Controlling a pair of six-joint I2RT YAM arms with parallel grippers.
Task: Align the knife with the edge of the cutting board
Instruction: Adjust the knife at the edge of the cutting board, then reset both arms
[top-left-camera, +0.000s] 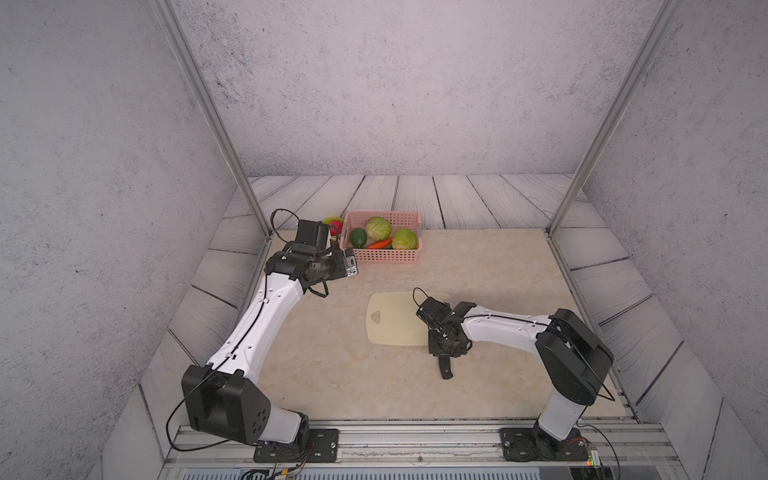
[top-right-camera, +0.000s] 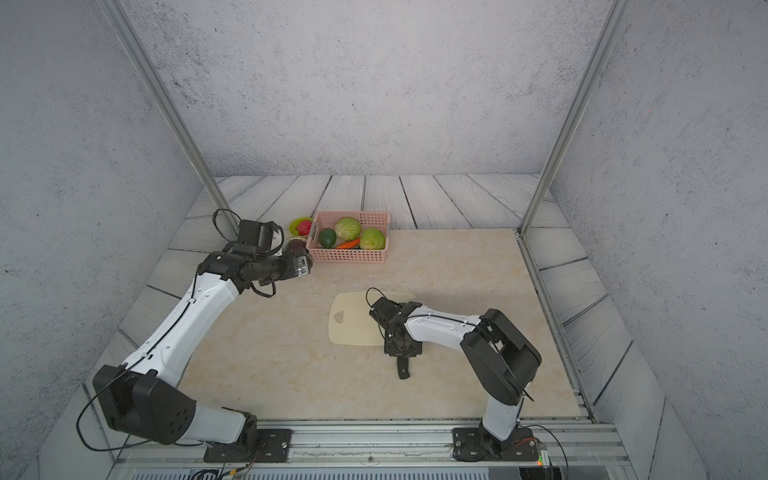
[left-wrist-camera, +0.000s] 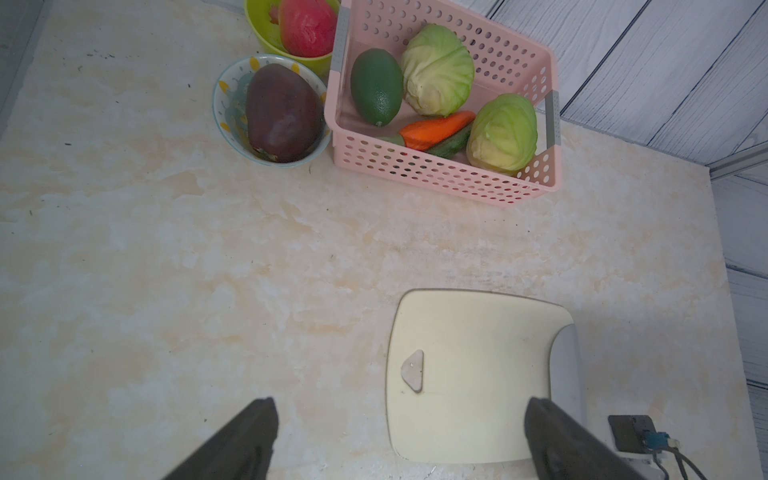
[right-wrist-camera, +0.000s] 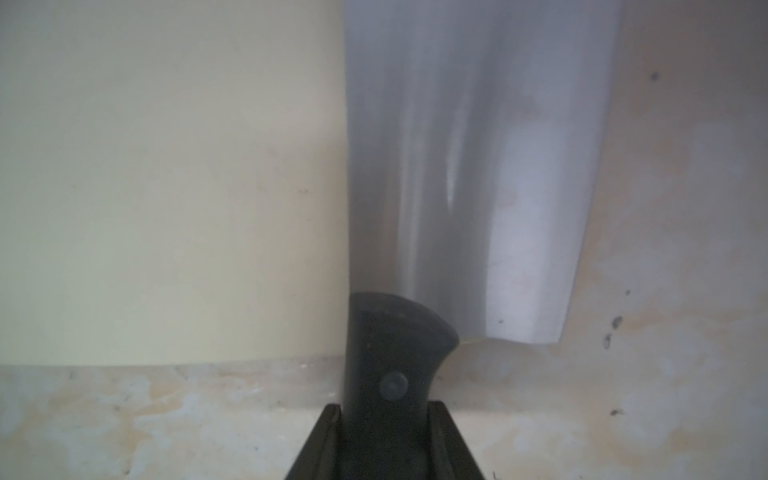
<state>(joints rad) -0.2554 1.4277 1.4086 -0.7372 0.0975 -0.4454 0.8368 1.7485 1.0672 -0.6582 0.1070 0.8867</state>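
Knife (right-wrist-camera: 436, 208) handle is pinched between the right fingers (right-wrist-camera: 328, 440) at the lower middle of the wrist frame, so its flat blade can be steered along the right side of the cutting board (right-wrist-camera: 166, 187), above the surface (right-wrist-camera: 665, 374). Left fingers (left-wrist-camera: 237, 440) are spread wide and empty, near the basket (left-wrist-camera: 440, 183), probably to leave room.

Lab mock kitchen: backdrop walls (top-left-camera: 395, 83), aluminium frame (top-left-camera: 209, 112), vegetable basket (top-left-camera: 388, 254).
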